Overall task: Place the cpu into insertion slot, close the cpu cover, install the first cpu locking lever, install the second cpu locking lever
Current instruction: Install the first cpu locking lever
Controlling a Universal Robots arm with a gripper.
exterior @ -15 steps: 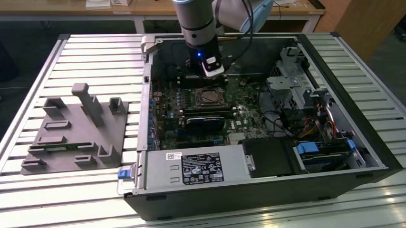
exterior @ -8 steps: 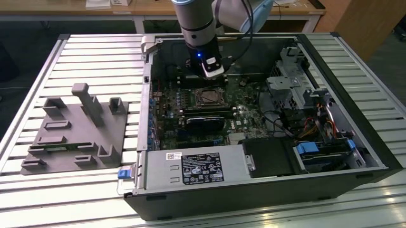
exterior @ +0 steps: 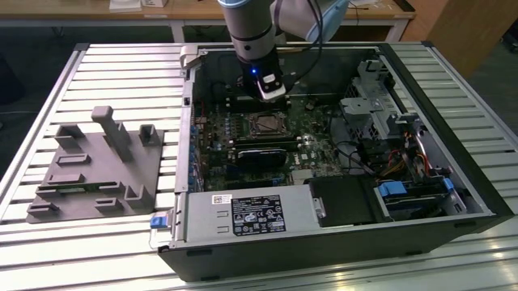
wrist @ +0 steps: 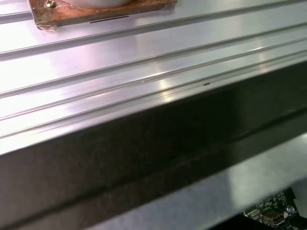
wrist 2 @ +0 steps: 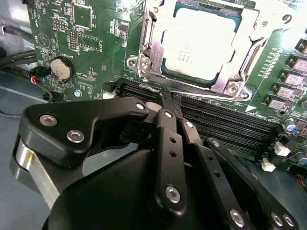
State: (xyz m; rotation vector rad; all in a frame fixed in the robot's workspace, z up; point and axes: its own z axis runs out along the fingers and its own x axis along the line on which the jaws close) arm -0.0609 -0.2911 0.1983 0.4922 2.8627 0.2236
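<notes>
The cpu (wrist 2: 199, 43) lies flat in the insertion slot (exterior: 267, 123). The cpu cover (wrist 2: 242, 60) is down over its edges like a shiny picture frame. A thin metal lever (wrist 2: 211, 94) runs along the side of the cover nearest the gripper (wrist 2: 164, 98). I think this is where things could go wrong. If the gripper pushes the lever from a bad angle, the tip could slip off the thin wire. Then it could bump the long black slots (wrist 2: 225, 122) just beside it, or scrape the green board (wrist 2: 96, 38). If the lever does not catch under its hook, the cover could pop up and the cpu would not be pressed down well. The gripper hangs close over that near edge of the cover, and its tip points down at the lever. Its two black fingers look pressed together, with no gap between them. I cannot see anything held between them. I cannot tell if the tip touches the lever or is just above it.
</notes>
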